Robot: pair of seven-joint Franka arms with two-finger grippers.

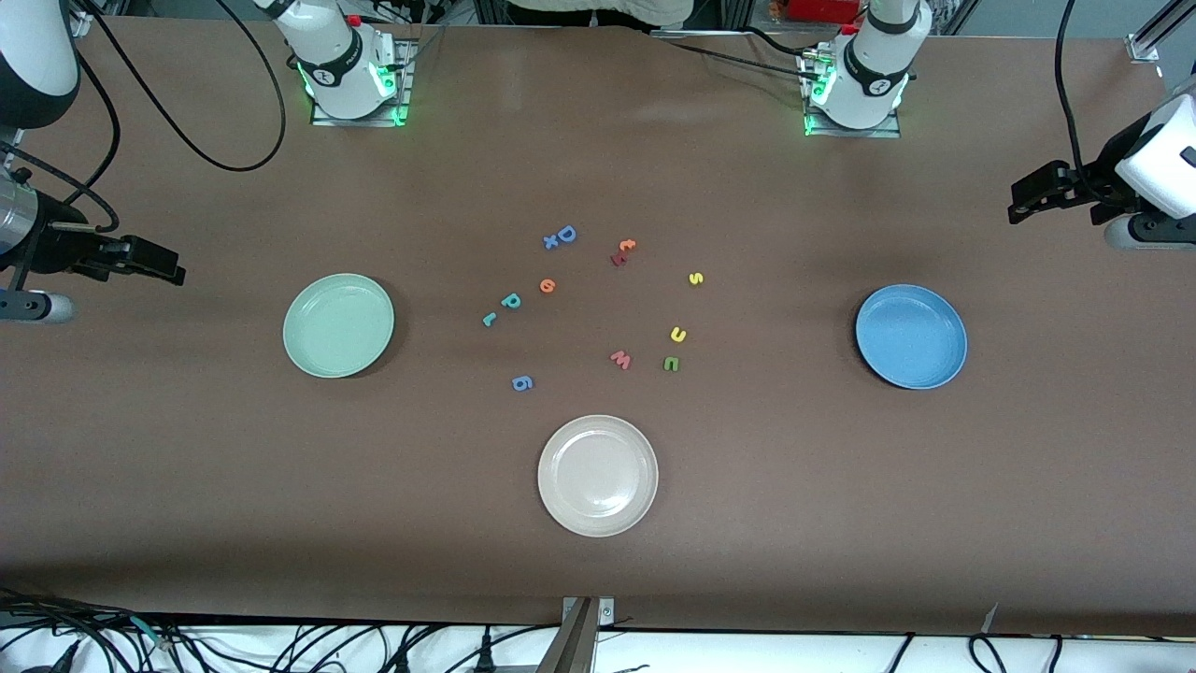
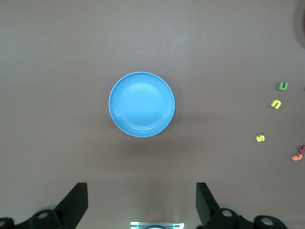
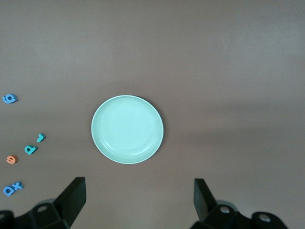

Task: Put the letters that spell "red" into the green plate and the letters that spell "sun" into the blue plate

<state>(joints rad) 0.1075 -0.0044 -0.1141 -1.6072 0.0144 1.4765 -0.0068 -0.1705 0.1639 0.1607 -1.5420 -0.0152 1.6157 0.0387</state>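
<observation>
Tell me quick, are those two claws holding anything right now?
Left gripper: open, holding nothing, up over the table by the blue plate.
Right gripper: open, holding nothing, up over the table by the green plate.

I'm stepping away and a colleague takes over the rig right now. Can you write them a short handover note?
Left end effector: open, empty, waiting above the table's edge at the left arm's end, past the blue plate.
Right end effector: open, empty, waiting at the right arm's end, past the green plate.
Both plates hold nothing.
Letters lie mid-table between the plates: teal r, teal d, orange e toward the green plate; yellow s, yellow u, green n toward the blue plate.
Done: nothing.
Left: r, e, d into green; s, u, n into blue.
</observation>
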